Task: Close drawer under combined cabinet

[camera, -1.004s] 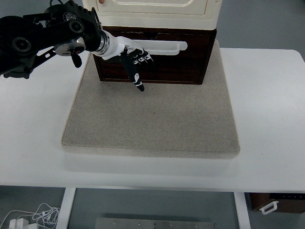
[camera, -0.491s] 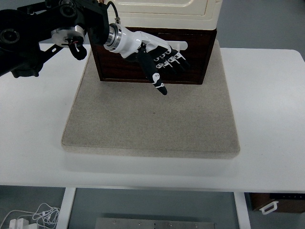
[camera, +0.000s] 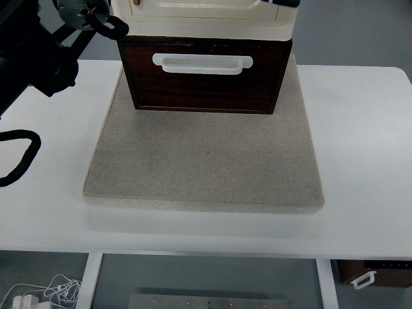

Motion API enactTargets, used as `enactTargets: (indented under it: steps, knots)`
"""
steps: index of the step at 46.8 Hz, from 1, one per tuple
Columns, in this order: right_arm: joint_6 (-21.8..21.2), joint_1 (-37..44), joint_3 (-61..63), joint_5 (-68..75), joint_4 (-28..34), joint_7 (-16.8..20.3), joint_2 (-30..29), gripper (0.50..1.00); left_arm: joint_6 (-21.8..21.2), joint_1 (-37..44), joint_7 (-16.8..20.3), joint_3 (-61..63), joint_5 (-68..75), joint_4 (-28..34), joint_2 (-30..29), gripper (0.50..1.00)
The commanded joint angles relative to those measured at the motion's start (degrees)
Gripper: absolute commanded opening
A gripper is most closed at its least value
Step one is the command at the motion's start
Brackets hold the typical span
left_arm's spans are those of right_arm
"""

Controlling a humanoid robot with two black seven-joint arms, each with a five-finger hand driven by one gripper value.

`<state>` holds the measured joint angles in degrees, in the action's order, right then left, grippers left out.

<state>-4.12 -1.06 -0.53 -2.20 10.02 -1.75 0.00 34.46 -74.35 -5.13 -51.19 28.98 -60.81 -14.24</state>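
Worktop: a broad white flat worktop [camera: 360, 161] fills the picture from side to side and carries everything else

Mat: a square pad of coarse beige-grey felt [camera: 206, 161] lies in the middle of the worktop, its front part bare

Cabinet: a cream, glossy plastic cabinet body [camera: 206, 18] stands at the far edge of the mat, cut off by the top of the picture, so only its lower front shows

Drawer: a dark brown wooden drawer [camera: 206, 80] sits directly under the cream body, its panel facing the camera; the panel's front face seems to lie close to flush with the cabinet's lower lip, though from this steep angle a small remaining gap cannot be ruled out

Arm: the left arm's black jointed links [camera: 35, 58] crowd the upper left corner, well apart from the drawer; a black cable loop [camera: 16, 158] hangs over the left edge of the worktop

Handle: a long white plastic bar handle [camera: 202, 62] runs across the upper part of the drawer front, with nothing touching it

Hand: the left hand is released, not clenched; the right arm does not show

Progress: judged from how it lies, the drawer looks pushed in or very nearly so; what seems left is at most a final check that it is seated
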Motion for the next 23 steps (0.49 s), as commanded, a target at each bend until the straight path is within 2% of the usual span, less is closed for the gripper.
enactTargets:
  steps: [1, 6, 15, 23]
  knots:
    - [-0.01, 0.09, 0.01, 0.00, 0.00, 0.00, 0.00, 0.952, 0.00, -0.01, 3.02, -3.64, -0.68, 0.60, 0.00, 0.999]
    - [-0.02, 0.00, 0.01, 0.00, 0.00, 0.00, 0.00, 0.952, -0.27, -0.01, 4.60, -9.27, -1.91, 1.74, 0.00, 0.999]
    - [-0.02, 0.00, 0.01, 0.00, 0.00, 0.00, 0.00, 0.952, -2.02, -1.41, 4.60, -20.70, -7.27, 3.41, -0.53, 0.999]
    - [0.07, 0.00, 0.45, 0.00, 0.00, 0.00, 0.00, 0.952, -4.92, -4.75, 4.69, -25.71, -7.98, 12.11, -1.58, 0.999]
